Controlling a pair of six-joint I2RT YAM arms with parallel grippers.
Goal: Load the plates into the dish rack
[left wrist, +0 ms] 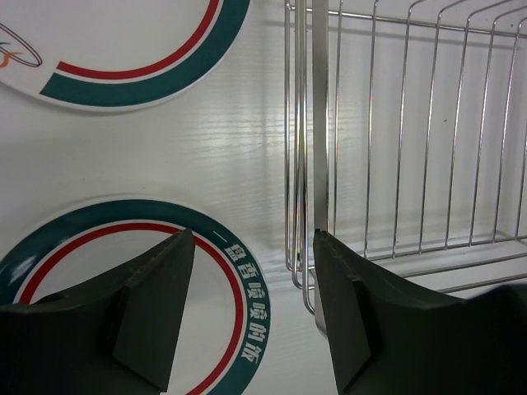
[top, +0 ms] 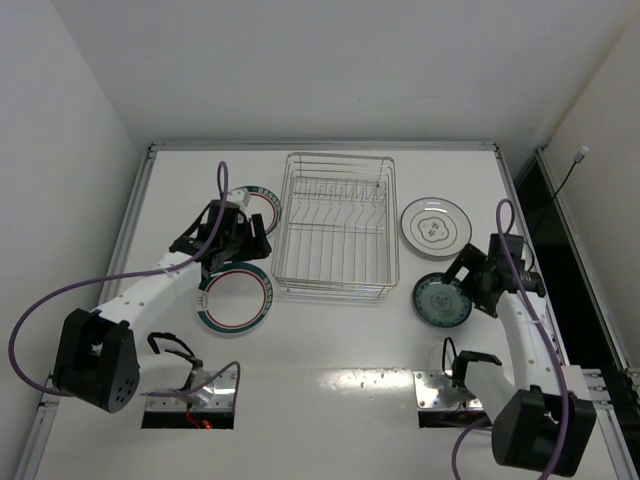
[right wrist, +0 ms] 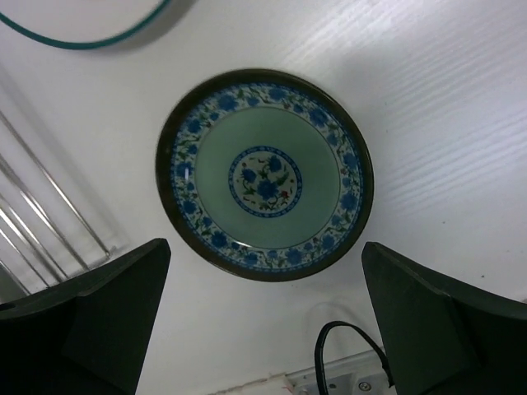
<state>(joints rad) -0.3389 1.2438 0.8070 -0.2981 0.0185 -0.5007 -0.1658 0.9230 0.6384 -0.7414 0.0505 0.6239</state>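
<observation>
Left gripper (left wrist: 254, 239) half-spread, empty, over round white green-and-red-rimmed plate (left wrist: 235, 280) beside silver wire dish rack (left wrist: 319, 123). Right gripper (right wrist: 265, 247) spread wide, empty, above small teal-blue patterned plate (right wrist: 265, 174).

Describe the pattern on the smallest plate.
The smallest plate: blue floral bands on pale green, dark rim; best in right wrist view.

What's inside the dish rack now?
Rack holds only its divider prongs; table shows through the wire. The ringed plates lie left of it, white plate and teal plate right. Nothing covers its interior.
</observation>
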